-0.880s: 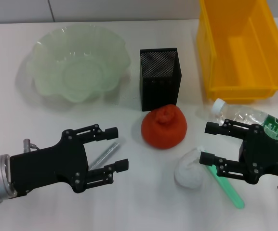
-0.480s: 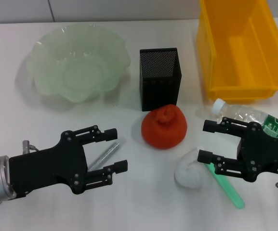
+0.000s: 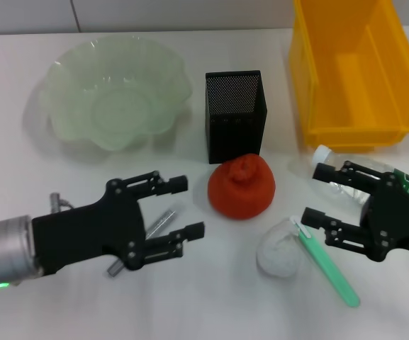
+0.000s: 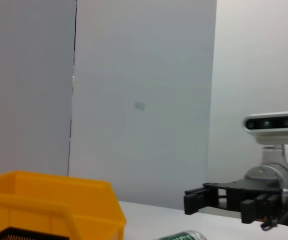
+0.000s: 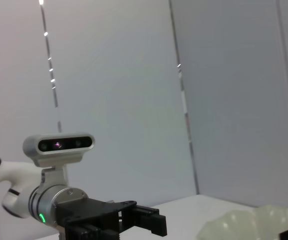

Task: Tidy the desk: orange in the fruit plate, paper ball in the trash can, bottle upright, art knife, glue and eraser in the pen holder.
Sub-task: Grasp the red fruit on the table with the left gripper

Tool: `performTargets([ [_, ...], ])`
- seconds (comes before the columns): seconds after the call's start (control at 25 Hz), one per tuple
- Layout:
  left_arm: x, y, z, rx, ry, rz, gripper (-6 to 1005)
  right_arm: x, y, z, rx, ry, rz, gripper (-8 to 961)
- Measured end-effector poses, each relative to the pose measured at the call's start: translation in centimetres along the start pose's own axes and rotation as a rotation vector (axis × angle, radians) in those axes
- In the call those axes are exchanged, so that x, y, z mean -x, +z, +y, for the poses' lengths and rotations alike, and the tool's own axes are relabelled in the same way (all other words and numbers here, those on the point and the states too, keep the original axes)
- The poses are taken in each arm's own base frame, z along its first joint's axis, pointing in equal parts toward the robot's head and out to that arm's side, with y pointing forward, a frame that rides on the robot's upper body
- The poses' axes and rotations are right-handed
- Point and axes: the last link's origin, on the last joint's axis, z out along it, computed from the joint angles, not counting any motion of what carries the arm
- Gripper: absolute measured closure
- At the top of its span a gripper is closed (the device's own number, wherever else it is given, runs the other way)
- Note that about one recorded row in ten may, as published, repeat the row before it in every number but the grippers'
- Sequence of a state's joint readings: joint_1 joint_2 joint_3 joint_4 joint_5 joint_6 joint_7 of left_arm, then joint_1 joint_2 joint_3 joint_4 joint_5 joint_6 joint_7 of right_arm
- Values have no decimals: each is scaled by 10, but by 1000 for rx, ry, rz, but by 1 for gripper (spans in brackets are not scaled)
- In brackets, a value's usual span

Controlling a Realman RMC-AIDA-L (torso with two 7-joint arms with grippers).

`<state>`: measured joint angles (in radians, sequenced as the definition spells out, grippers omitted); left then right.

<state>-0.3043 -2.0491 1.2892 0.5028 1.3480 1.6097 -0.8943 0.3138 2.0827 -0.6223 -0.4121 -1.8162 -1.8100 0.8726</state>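
The left gripper (image 3: 178, 207) hangs with jaws spread, the orange (image 3: 241, 186) just beyond its fingertips (nothing held). I would centre the jaws around its widest part before closing. The right gripper (image 3: 319, 195), also spread, sits beside the paper ball (image 3: 278, 248).

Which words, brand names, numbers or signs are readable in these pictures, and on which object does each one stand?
No text can be read with certainty.
Bottle: the green label carries white marks, too small to read.
Right end effector: a small white sticker near its body at the picture's edge, too blurred to read.
Trash can, pen holder, fruit plate: no print visible.
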Motion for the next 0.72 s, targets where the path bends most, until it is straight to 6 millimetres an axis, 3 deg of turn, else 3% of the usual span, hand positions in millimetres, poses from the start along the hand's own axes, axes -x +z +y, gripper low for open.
performTargets([
  [0.36, -4, 43, -21, 19, 37, -57, 313, -4, -33, 8, -168, -7, -84, 229],
  [0.72, -3, 70, -37, -10, 45, -122, 314, -7, -43, 16, -203, -1, -96, 229],
])
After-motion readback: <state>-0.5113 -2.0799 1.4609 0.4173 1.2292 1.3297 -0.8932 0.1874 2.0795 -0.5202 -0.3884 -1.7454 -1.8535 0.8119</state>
